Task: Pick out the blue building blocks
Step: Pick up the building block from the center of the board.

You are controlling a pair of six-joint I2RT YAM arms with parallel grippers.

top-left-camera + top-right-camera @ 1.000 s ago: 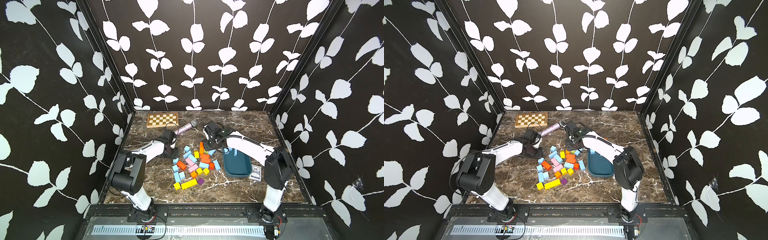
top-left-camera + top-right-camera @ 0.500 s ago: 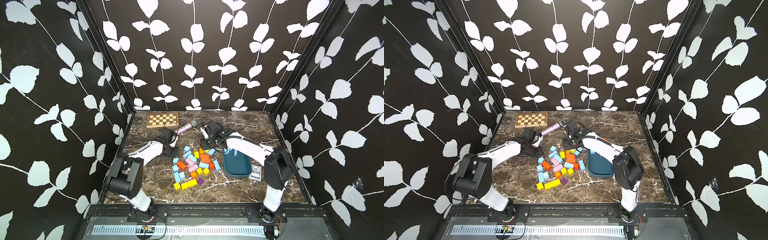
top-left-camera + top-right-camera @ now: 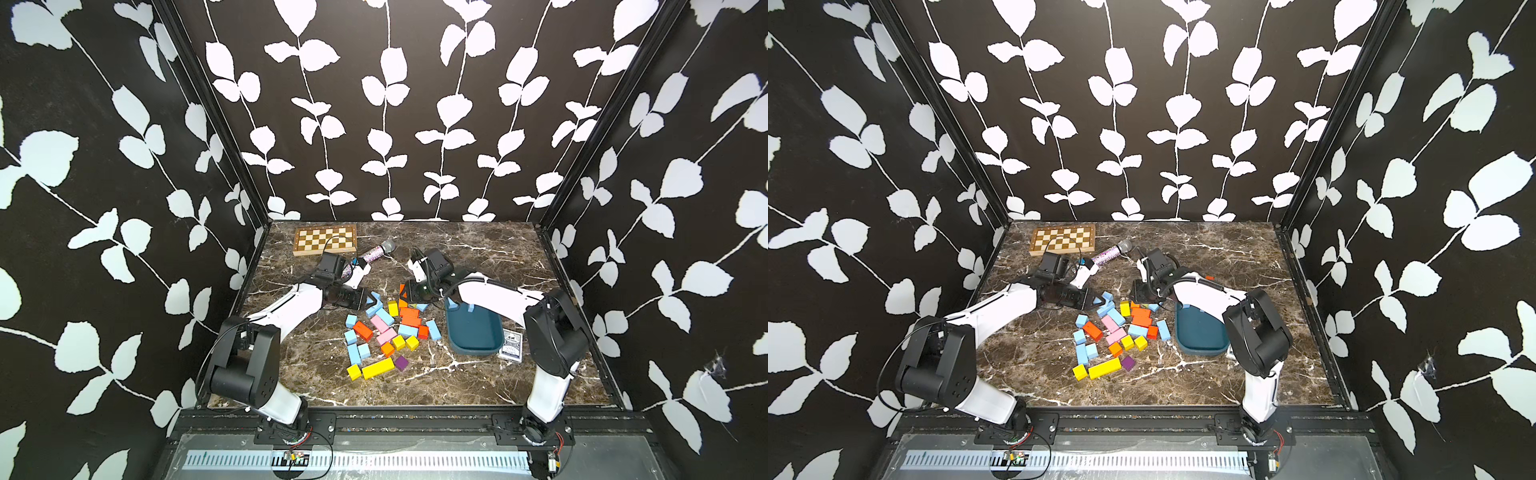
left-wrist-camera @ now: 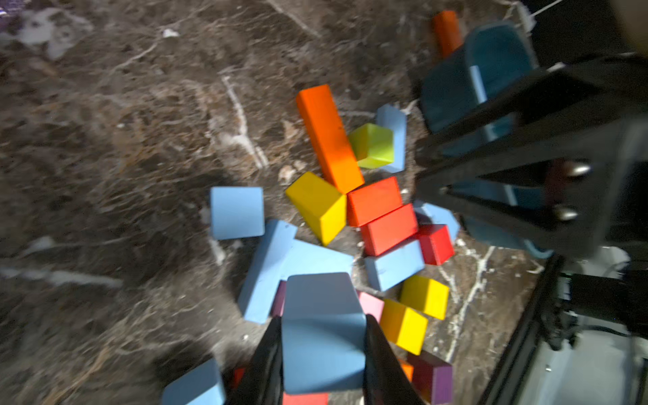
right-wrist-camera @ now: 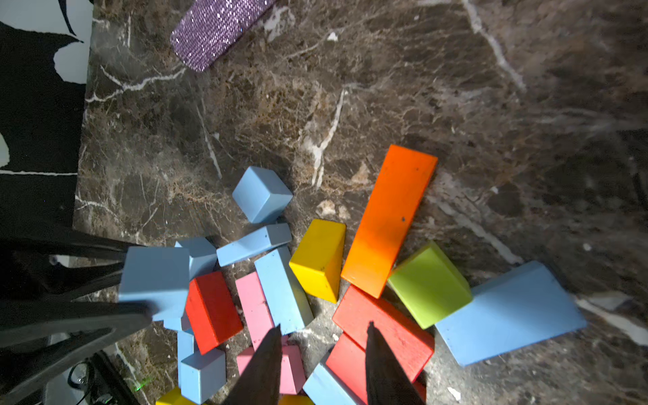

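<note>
The left gripper (image 4: pixel 322 317) is clamped on a matte sky-blue block (image 4: pixel 322 350) at the far left corner of the many-coloured heap (image 3: pixel 390 332). The other sky-blue blocks (image 3: pixel 354 354) lie scattered through that heap mid-table, beside the dark teal plastic tray (image 3: pixel 473 345). The right gripper (image 5: pixel 325 324) hangs with its jaws apart and empty over a flat red block (image 5: pixel 385 329), with a sky-blue bar (image 5: pixel 284 291) just beside one finger.

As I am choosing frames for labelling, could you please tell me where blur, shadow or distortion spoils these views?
Left wrist view: motion-smeared throughout, even the blue block in the left gripper. Right wrist view: orange bar crisp, that same block blurred, margins dim. In both top views: sharp, wide-angle, walls splayed, blocks tiny.
</note>
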